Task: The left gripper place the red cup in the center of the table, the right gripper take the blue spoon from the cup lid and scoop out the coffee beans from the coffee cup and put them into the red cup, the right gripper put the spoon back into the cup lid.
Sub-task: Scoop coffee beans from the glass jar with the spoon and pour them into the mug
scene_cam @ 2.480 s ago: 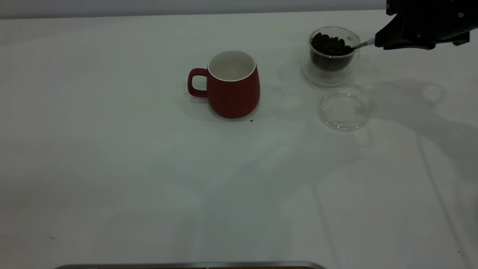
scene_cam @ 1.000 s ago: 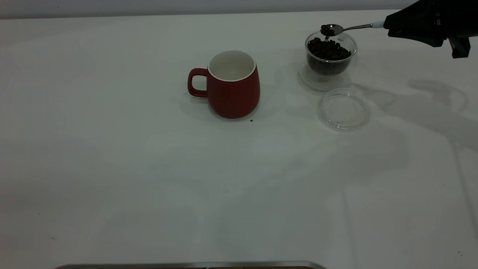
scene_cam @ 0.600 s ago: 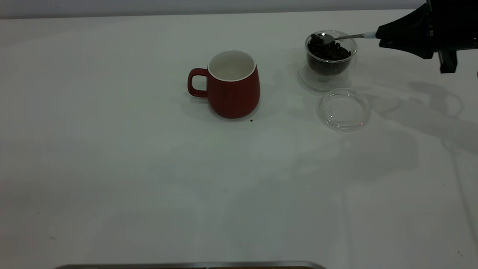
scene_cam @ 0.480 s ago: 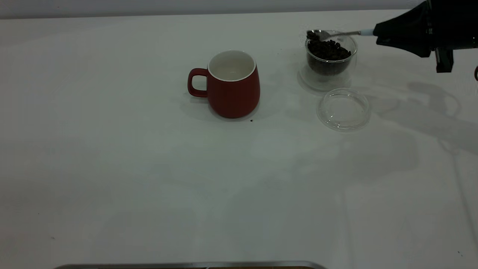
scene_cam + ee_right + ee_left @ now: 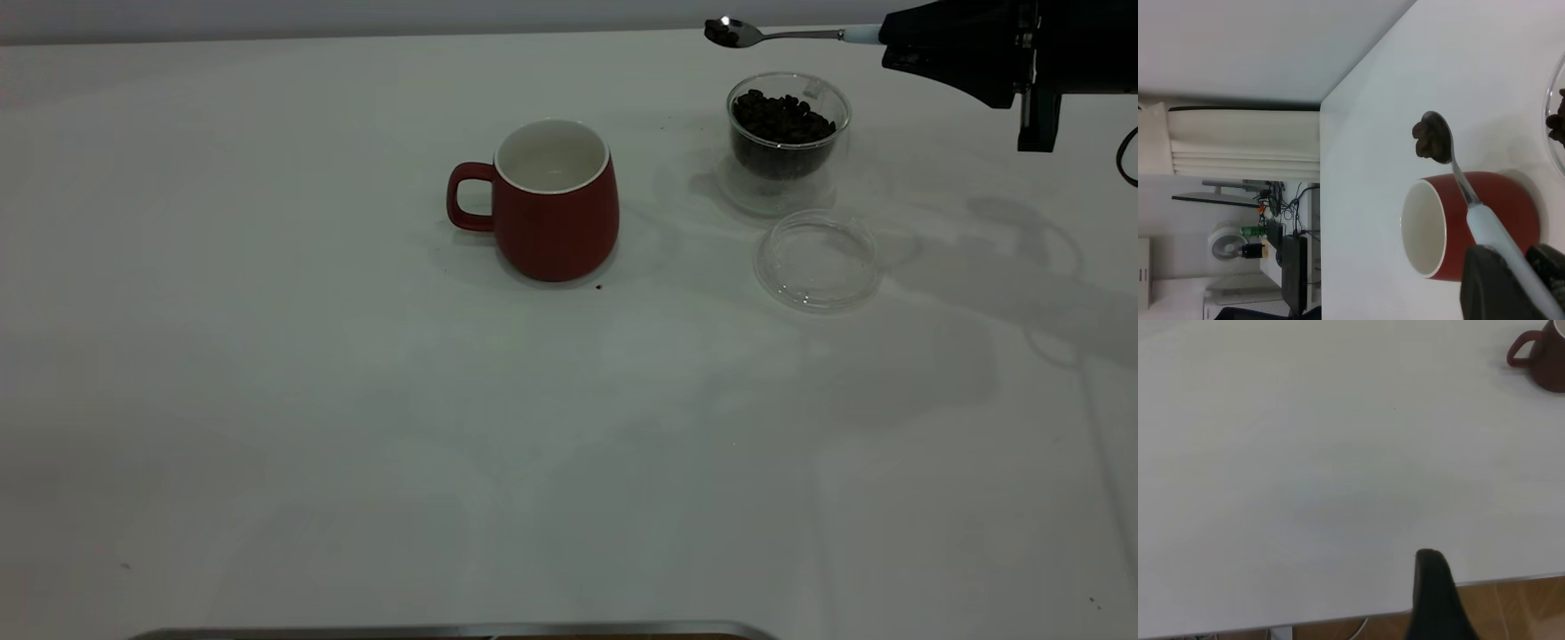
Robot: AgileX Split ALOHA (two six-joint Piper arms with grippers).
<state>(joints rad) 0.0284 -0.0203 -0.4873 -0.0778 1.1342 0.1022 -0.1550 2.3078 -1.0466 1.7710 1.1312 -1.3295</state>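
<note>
Right arm: reaching in from the far right edge of the exterior view, held high above the table surface.
Right gripper (image 5: 889, 37): pointing left across the scene, its black angular fingers (image 5: 1488, 283) lying roughly level and clamping closed around a slim handle held between them.
Right wrist: carrying a black block behind the fingers, with a short post hanging down and a black cable looping off at the edge.
Left arm: sitting out of the exterior view.
Left gripper: showing only one dark fingertip (image 5: 1431, 570) in the left wrist view, hovering near the table's edge, touching nothing.
</note>
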